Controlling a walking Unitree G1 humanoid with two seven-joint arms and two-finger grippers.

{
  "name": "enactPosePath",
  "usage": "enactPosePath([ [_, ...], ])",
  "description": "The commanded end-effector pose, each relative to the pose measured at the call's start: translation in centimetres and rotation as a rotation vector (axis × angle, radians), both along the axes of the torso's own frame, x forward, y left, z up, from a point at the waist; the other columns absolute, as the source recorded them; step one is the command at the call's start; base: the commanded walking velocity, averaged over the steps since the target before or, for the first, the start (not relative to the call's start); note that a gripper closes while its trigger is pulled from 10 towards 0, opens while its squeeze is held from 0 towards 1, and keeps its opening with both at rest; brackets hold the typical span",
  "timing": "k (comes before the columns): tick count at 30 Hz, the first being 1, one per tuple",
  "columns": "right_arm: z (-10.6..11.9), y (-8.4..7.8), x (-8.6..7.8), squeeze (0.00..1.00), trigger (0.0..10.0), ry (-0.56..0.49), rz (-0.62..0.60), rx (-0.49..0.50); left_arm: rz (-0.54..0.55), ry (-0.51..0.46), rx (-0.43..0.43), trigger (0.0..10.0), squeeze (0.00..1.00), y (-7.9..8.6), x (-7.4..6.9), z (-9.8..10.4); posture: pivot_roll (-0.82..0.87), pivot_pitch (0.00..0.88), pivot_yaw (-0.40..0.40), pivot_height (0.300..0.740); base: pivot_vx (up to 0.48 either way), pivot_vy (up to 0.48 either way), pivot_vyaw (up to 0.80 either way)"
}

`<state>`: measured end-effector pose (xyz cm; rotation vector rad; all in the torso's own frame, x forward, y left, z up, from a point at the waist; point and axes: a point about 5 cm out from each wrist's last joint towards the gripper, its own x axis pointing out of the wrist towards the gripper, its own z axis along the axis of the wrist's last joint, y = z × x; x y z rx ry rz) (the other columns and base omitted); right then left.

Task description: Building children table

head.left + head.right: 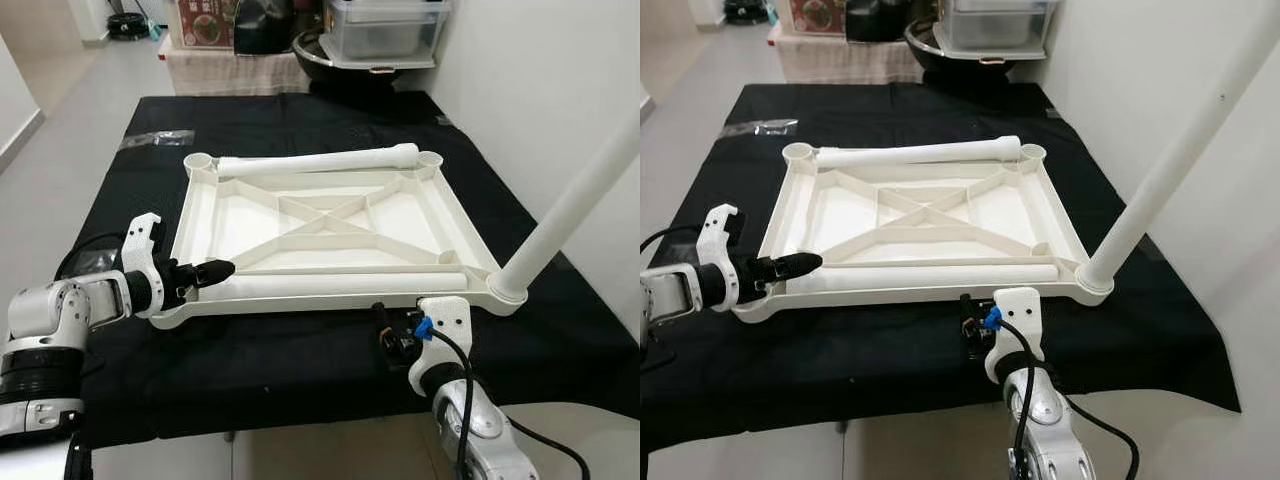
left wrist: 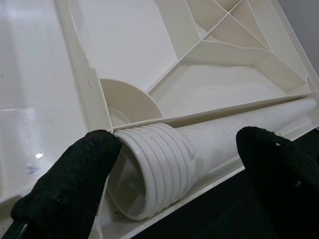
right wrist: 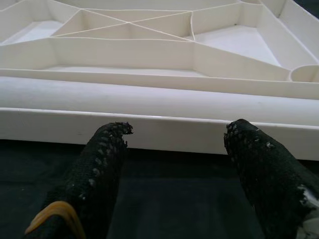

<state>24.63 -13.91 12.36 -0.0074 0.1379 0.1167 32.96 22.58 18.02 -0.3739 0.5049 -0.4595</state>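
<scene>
The left gripper (image 2: 174,169) is straddling, fingers spread, the threaded leg (image 2: 164,169) inside the tabletop (image 1: 200,215); the right gripper (image 3: 174,149) is gaping emptily beside its near edge.

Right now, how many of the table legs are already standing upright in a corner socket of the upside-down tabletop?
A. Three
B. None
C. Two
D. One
D: a single leg stands in the near right corner socket of the tabletop, while two loose legs lie flat inside it, one along the far edge and one along the near edge, at whose threaded end the open left gripper sits.
</scene>
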Motion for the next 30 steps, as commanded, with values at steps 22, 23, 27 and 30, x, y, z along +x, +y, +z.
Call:
enactPosePath([
  [22,-0.1,0.2,-0.2,0.00,10.0,0.019,-0.005,0.014,-0.064,0.126,-0.001,10.0,0.00,-1.1,-0.2,-0.6,0.10,0.099,-0.062,0.740,0.000,0.000,0.00],
  [23,-0.1,0.2,-0.2,0.00,10.0,0.019,-0.005,0.015,-0.063,0.125,-0.002,10.0,0.00,-1.2,-0.1,-0.4,0.10,0.099,-0.062,0.740,0.000,0.000,0.00],
  [27,-0.2,0.2,-0.2,0.00,10.0,0.021,-0.005,0.016,-0.078,0.121,-0.026,10.0,0.00,-1.7,0.1,0.1,0.09,0.095,-0.059,0.740,0.000,0.000,0.00],
  [30,-0.2,0.3,-0.2,0.00,10.0,0.022,-0.005,0.018,-0.093,0.120,-0.047,10.0,0.00,-2.4,0.2,0.2,0.09,0.090,-0.053,0.740,0.000,0.000,0.00],
])
